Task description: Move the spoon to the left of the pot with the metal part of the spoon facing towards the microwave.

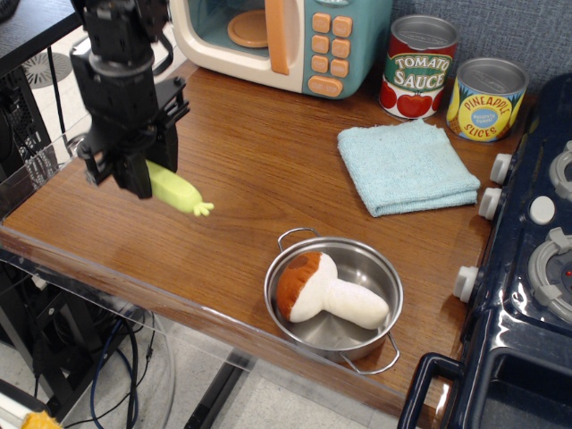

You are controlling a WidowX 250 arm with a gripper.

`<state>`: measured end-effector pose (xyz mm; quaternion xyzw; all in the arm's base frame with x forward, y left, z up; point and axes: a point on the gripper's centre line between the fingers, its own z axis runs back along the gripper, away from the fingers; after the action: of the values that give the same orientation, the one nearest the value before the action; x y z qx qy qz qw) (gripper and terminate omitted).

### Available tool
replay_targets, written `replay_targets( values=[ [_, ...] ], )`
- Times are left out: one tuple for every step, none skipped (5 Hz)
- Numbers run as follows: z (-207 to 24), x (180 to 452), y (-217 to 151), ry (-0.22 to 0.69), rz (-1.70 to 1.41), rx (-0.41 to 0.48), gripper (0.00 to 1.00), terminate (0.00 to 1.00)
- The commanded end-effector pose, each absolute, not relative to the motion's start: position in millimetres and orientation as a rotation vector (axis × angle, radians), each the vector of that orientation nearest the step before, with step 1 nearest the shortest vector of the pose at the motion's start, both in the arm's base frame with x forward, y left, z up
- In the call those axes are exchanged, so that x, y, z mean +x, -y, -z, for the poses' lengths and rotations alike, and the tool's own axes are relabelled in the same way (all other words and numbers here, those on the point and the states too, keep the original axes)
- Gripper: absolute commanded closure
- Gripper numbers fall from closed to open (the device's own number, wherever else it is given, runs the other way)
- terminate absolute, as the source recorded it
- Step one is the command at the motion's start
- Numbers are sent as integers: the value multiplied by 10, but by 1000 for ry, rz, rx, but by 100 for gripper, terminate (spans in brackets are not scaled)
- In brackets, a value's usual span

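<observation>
Black hand near the counter's left edge, toward the front-left corner, clamped on the spoon; the lime-green handle shows, nubby end pointing right toward the pot, the metal part peeking out to the left of the hand, and can't tell if the spoon touches the wood. Pot sits at the front edge, well apart from the spoon, with a plush mushroom lying inside. Microwave at the back edge, tomato sauce can and pineapple can toward the back-right corner, folded blue towel just in front of them.
</observation>
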<state>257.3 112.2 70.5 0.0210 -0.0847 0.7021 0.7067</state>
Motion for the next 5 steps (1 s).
replay_targets(
  values=[
    [-479, 2698, -1025, 239, -1733, 145, 100, 0],
    [-309, 2759, -1010, 219, -1723, 177, 100, 0],
    [-220, 2762, -1021, 208, -1711, 184, 100, 0],
    [-267, 2763, -1000, 187, -1698, 167, 0, 0],
    [-347, 2770, -977, 217, -1704, 153, 0, 0]
  ],
)
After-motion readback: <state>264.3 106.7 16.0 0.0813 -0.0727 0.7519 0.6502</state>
